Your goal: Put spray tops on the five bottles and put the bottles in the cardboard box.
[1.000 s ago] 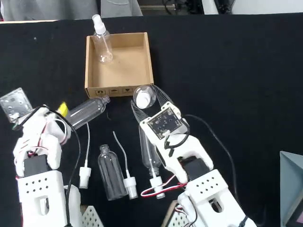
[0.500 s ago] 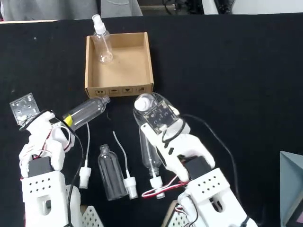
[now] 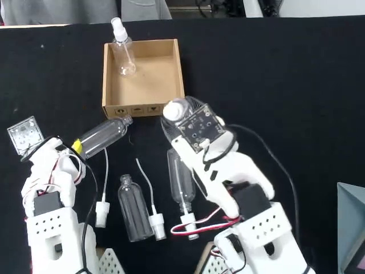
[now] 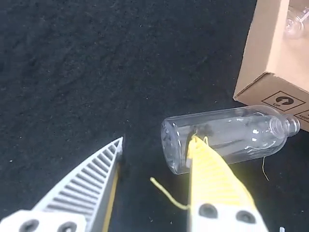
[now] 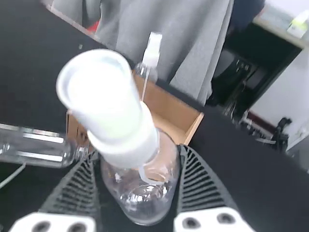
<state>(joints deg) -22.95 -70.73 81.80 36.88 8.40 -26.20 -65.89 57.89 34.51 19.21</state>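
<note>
My right gripper (image 3: 181, 116) is shut on a clear bottle (image 5: 140, 191) with a white spray top (image 5: 108, 104), held just in front of the cardboard box (image 3: 171, 68). Inside the box leans a capped bottle (image 3: 122, 51). The left gripper (image 4: 157, 142) is open, and its yellow finger (image 4: 212, 186) lies against the base of an uncapped bottle (image 4: 227, 135) on the black table. In the high view this bottle (image 3: 104, 135) sits left of the box front, with the left gripper (image 3: 68, 147) at its base.
Another uncapped bottle (image 3: 135, 208) and a capped bottle (image 3: 181, 178) lie between the arms. Two loose spray tops with tubes (image 3: 102, 211) (image 3: 157, 220) rest beside them. A grey object (image 3: 351, 222) stands at the right edge.
The right arm has stretched a little toward the box, carrying its bottle. The left gripper has drawn back slightly and turned beside the lying bottle.
</note>
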